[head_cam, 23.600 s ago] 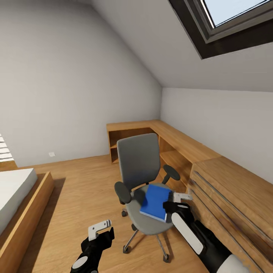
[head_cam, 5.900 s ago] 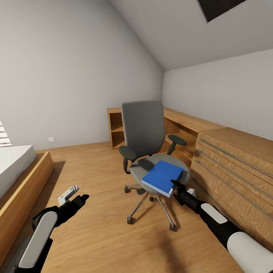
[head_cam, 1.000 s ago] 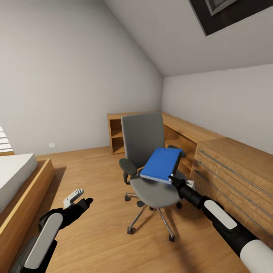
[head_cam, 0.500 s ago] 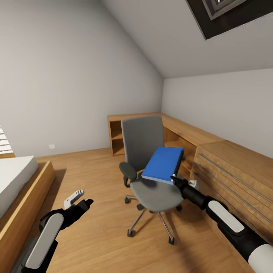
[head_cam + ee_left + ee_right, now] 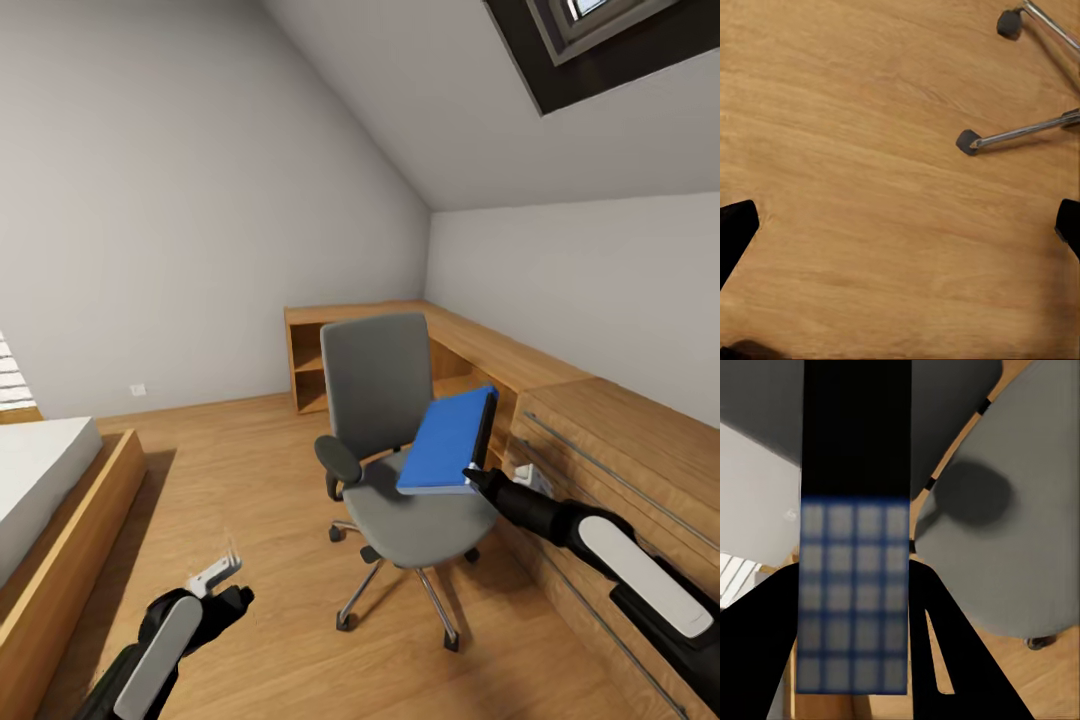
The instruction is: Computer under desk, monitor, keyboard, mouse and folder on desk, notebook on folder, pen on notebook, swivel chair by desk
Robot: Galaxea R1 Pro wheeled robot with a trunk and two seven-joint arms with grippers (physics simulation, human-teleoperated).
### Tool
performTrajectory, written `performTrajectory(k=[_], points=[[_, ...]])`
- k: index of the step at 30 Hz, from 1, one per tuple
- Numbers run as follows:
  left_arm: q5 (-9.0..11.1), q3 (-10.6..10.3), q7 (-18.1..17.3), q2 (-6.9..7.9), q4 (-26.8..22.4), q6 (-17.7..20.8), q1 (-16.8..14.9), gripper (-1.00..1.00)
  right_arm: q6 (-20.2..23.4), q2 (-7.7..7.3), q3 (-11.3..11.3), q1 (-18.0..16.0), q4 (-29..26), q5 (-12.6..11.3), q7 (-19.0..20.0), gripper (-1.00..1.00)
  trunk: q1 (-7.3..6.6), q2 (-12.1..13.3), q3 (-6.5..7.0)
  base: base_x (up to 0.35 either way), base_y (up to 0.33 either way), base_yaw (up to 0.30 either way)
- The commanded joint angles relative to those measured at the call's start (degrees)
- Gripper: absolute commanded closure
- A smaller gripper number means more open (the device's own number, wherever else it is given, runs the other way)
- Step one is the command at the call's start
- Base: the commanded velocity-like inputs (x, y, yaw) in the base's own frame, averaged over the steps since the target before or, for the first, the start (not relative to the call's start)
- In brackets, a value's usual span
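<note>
My right gripper clamps the folder, lifted clear of the swivel chair. Left gripper spread, empty (desk placement pending).

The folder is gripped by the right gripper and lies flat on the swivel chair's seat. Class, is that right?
Not quite. The folder is gripped by the right gripper, but it is lifted and tilted above the swivel chair seat, not lying flat on it. The head view shows this.

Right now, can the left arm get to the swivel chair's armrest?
Probably not without moving. The left gripper hangs low over the floor, well short of the swivel chair; its near armrest sits higher and farther, though nothing blocks the way.
</note>
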Motion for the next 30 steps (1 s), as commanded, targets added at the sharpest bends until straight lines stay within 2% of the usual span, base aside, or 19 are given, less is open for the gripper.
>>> performTrajectory(k=[1,2,3,4,6,7,8,10,11,12,14,18,26,30], points=[[-0.47,-1.80,0.56,0.07,2.45,-0.63,-0.05,-1.00,0.19,-0.13,0.06,0.03,-1.00,-0.31,-0.77,1.00,-0.23,0.38,0.12,0.000,0.000,0.000],[-1.13,-2.81,0.54,0.07,3.70,-1.18,-0.05,-1.00,0.31,-0.16,0.06,0.07,-1.50,-0.29,-0.91,1.00,-0.45,0.78,0.30,0.000,0.000,0.000],[-2.68,-4.94,0.52,0.10,6.13,-2.82,-0.05,-1.00,0.57,-0.24,0.05,0.13,-2.36,-0.25,-1.08,1.00,-0.67,1.18,0.48,0.000,0.000,0.000],[-4.25,-6.97,0.48,0.11,8.56,-5.05,-0.05,-1.00,0.91,-0.28,0.05,0.17,-2.93,-0.23,-1.18,1.00,-0.89,1.58,0.66,0.000,0.000,0.000],[-6.09,-9.52,0.41,0.08,12.34,-9.13,-0.05,-1.00,1.56,-0.33,0.04,0.20,-3.35,-0.15,-1.32,1.00,-1.33,2.39,1.02,0.000,0.000,0.000],[-6.53,-10.29,0.35,0.06,13.66,-10.61,-0.05,-1.00,1.75,-0.34,0.04,0.23,-3.42,-0.12,-1.35,1.00,-1.55,2.79,1.20,0.000,0.000,0.000],[-7.16,-11.91,0.09,0.02,16.42,-13.62,-0.05,-1.00,2.03,-0.35,0.04,0.31,-3.51,-0.05,-1.39,1.00,-1.77,3.19,1.38,0.000,0.000,0.000],[-7.92,-16.74,-1.72,-0.45,22.89,-19.48,-0.05,-1.00,2.32,-0.36,0.04,0.57,-3.65,0.03,-1.43,1.00,-2.21,3.99,1.74,0.000,0.000,0.000],[-8.05,-18.16,-2.47,-0.69,24.57,-20.95,-0.05,-1.00,2.34,-0.36,0.06,0.61,-3.68,0.06,-1.44,1.00,-2.43,4.39,1.92,0.000,0.000,0.000],[-8.26,-20.81,-4.20,-1.21,27.81,-23.89,-0.05,-1.00,2.35,-0.35,0.10,0.66,-3.71,0.21,-1.45,1.00,-2.65,4.79,2.10,0.000,0.000,0.000],[-8.44,-23.48,-6.88,-1.94,31.72,-27.91,-0.05,-1.00,2.26,-0.32,0.16,0.71,-3.74,0.68,-1.46,1.00,-3.09,5.60,2.46,0.000,0.000,0.000],[-8.42,-25.88,-10.01,-2.64,36.00,-33.57,-0.05,-1.00,1.90,-0.23,0.21,0.88,-3.86,1.47,-1.38,1.00,-3.97,7.20,3.18,0.000,0.000,0.000],[-8.23,-25.79,-10.66,-2.55,36.97,-34.99,-0.05,-1.00,-0.90,-0.26,0.12,0.99,-4.01,1.68,-1.46,1.00,-5.72,10.41,4.62,0.000,0.000,-0.009],[-8.20,-25.70,-10.63,-2.61,37.00,-35.11,-0.05,-1.00,-1.08,-0.36,-0.14,1.02,-3.95,1.75,-1.46,1.00,-6.60,12.01,5.42,-0.043,0.000,-0.240]])
